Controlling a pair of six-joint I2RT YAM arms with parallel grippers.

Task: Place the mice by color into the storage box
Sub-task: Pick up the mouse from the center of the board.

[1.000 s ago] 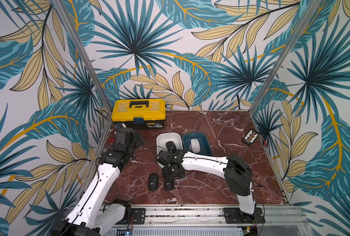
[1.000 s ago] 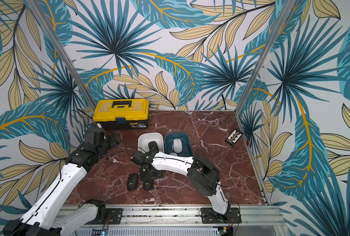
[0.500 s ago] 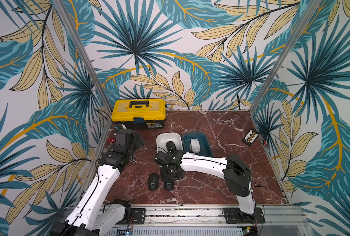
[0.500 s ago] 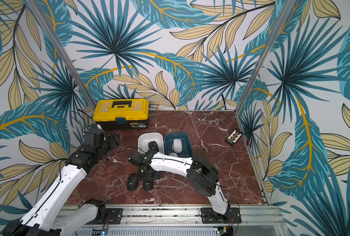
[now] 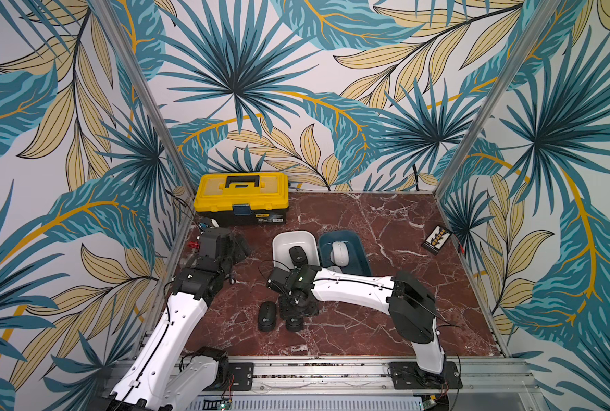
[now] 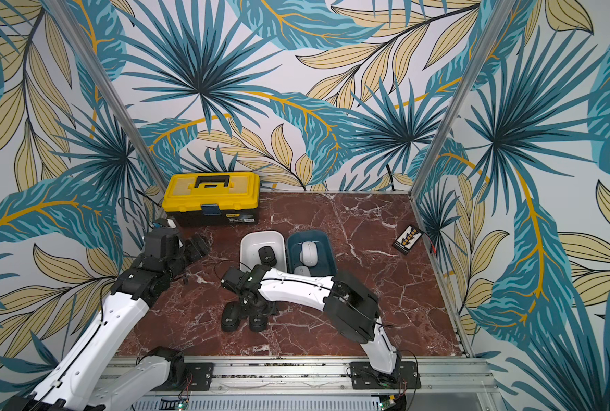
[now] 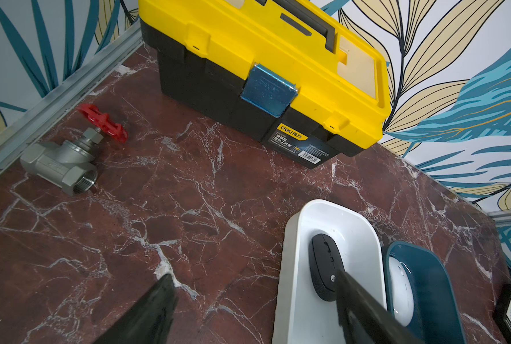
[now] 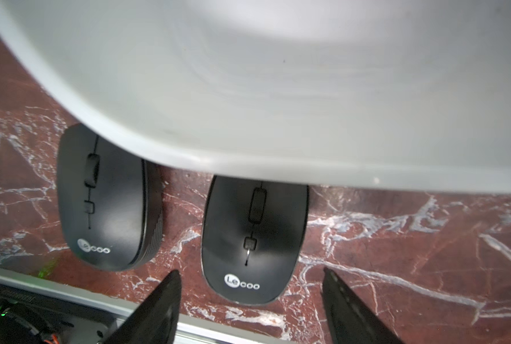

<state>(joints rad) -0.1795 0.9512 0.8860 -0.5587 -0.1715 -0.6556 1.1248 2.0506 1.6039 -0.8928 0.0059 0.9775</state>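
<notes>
Mice nearest the front rail come first: two matte black oval wireless mice (image 5: 267, 316) lie side by side on the red marble table (image 5: 367, 213), close but apart. The right gripper (image 8: 250, 272) hangs over the one toward the robot's right, the target mouse (image 8: 254, 238). Its jaws are spread, one finger off either flank of the logo end, touching nothing. The neighbour mouse (image 8: 105, 205) sits free.

Such a shell should be light, rigid and smooth, and likely to slip if pinched on the domed top. The lower sides around its middle look the surest hold.

Farther back, the shallow white plastic bin (image 5: 282, 242) holds a third black mouse (image 5: 297, 255). The dark teal bin (image 5: 359, 249) just beside it holds a white mouse (image 5: 339, 252). A second white mouse (image 6: 301, 271) there is mostly hidden by the arm, so I can't judge its shape. The left gripper (image 7: 254, 275) hovers near the white bin, jaws spread and empty. Farthest stands the yellow-and-black toolbox (image 5: 241, 194).

Against a second ago, the right gripper has shifted slightly forward over the target mouse. No mouse has moved, but the left arm has drawn back slightly.
</notes>
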